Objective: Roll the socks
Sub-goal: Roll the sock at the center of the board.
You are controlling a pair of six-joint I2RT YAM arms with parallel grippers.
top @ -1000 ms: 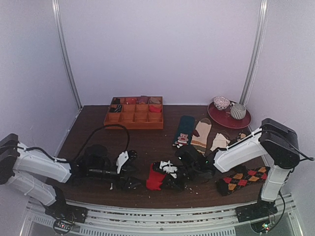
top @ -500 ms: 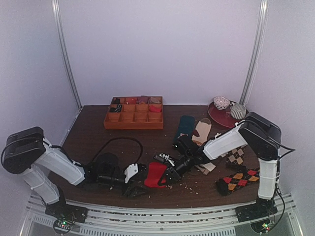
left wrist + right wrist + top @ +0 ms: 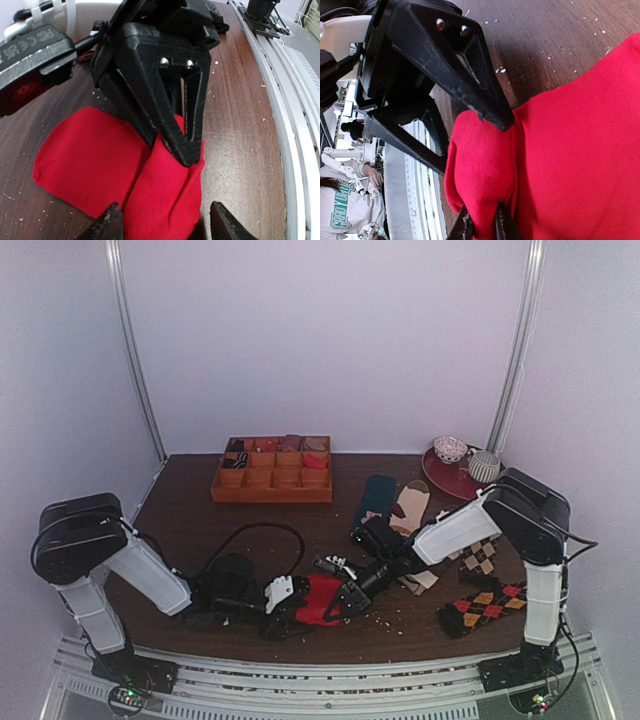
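Observation:
The red socks lie near the table's front edge, partly folded over. My right gripper is shut on the raised fold of the socks; in the right wrist view the red fabric bulges out between its tips. My left gripper is open at the socks' left end. In the left wrist view its two tips stand either side of the folded red edge, facing the black right gripper. No white marks on the socks show in the wrist views.
An orange compartment tray stands at the back. A teal bear sock, a beige sock and black argyle socks lie to the right. A red plate with bowl and cup is at the back right. A black cable loops over the left arm.
My left arm has come down until its open gripper reached the socks' left end. My right gripper kept its hold on the red fold.

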